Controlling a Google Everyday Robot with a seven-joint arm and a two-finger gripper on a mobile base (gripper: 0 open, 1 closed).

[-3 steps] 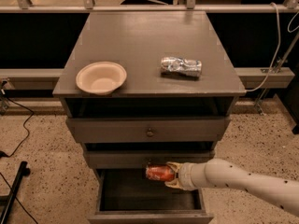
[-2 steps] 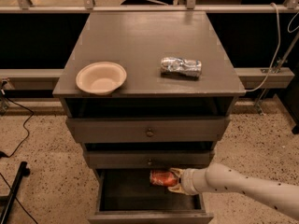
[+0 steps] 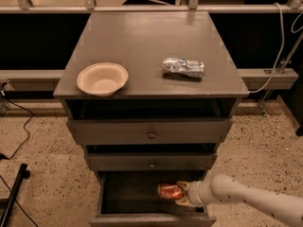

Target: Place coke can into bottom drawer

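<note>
The red coke can (image 3: 169, 191) lies on its side inside the open bottom drawer (image 3: 151, 219), low in its dark interior toward the right. My gripper (image 3: 183, 193) reaches in from the right on a white arm and is shut on the coke can's right end. The two shallower drawers with round knobs above are closed.
On the cabinet top (image 3: 142, 37) stand a cream paper bowl (image 3: 102, 78) at the front left and a crushed silver can (image 3: 183, 68) at the right. Black cables and a stand leg (image 3: 12, 193) lie on the speckled floor at the left.
My gripper with the coke can has moved down and slightly right, from the drawer's opening deeper into the bottom drawer.
</note>
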